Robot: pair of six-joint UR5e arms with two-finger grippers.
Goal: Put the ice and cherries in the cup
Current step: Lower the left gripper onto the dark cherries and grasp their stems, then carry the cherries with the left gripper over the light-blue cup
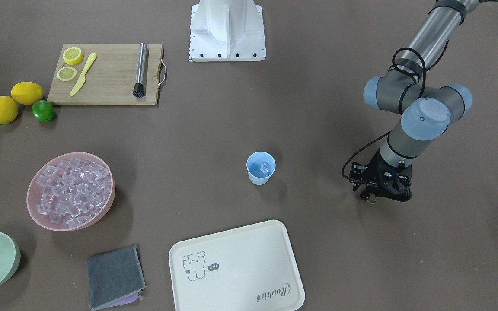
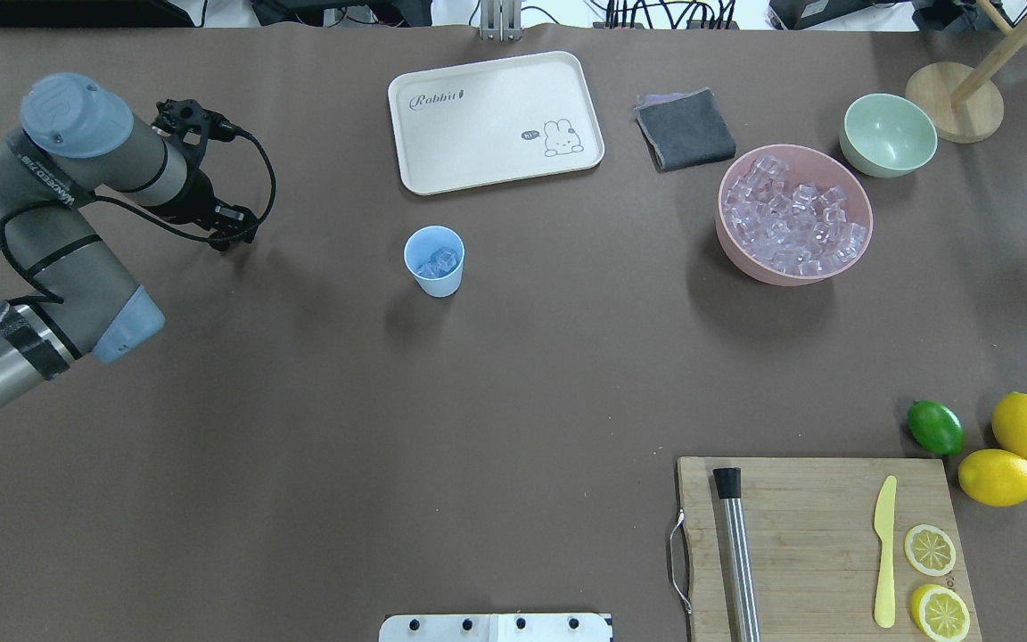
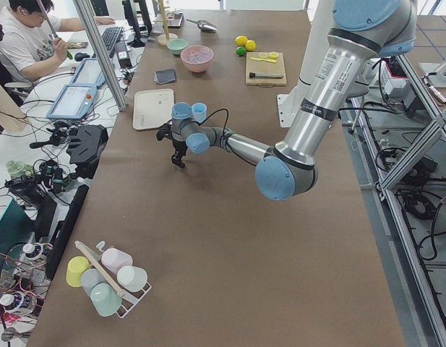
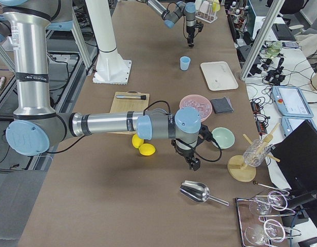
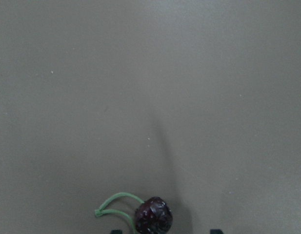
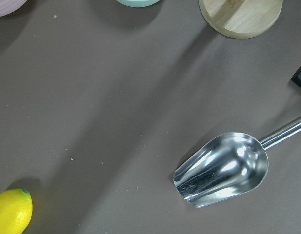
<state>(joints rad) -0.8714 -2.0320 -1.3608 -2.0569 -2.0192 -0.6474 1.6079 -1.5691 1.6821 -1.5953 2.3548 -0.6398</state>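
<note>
Brown table (image 1: 318, 108) seen from several cameras. A pale blue cup (image 1: 260, 168) stands upright near the middle, with a few clear cubes of ice (image 1: 265, 166) inside it. Many more cubes fill a pink bowl (image 1: 107, 206), well off to the robot's right of the cup. A cream tray (image 1: 231, 246) lies near the cup, on the side away from the robot.

The left gripper (image 2: 221, 239) points down, low over bare table, well apart from the cup on the robot's left. The cherries (image 5: 153, 216) are at its tips. The left wrist camera shows one dark red cherry with curling green stems at the bottom edge, between two dark fingertips (image 5: 216, 231) that stand apart. The second cherry is out of frame. The cherries rest on the table.

The right gripper (image 4: 193, 163) shows only in a side camera, pointing down over the table beyond the bowl. Whether its fingers are apart or together cannot be told. Its wrist camera looks down on a metal scoop (image 6: 221, 168) lying on the table and part of a lemon (image 6: 11, 212)
</note>
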